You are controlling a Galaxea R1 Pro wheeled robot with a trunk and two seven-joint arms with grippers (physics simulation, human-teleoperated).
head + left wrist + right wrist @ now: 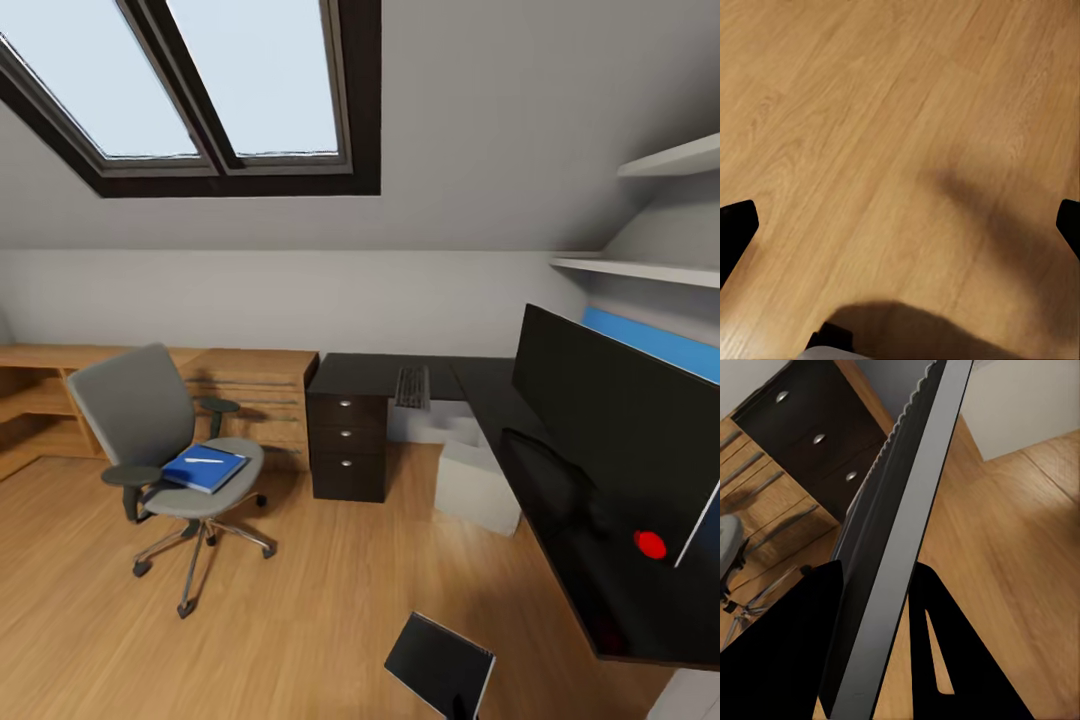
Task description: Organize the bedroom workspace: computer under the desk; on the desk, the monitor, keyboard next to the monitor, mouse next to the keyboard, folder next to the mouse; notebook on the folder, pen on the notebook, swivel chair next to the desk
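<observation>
The swivel chair stands on the floor left of the desk, with the blue notebook on its seat and the pen lying on the notebook. The keyboard lies on the desk's far wing. On the near wing at the right stands the monitor. The computer sits under the desk. My right gripper is shut on the folder, which the head view shows low in front. My left gripper is open above bare floor. The mouse is on the near wing, in front of the monitor.
A light wooden dresser and a low wooden shelf unit line the far wall behind the chair. The desk's dark drawer unit stands beside the dresser. Wall shelves hang above the monitor. Wooden floor lies between chair and desk.
</observation>
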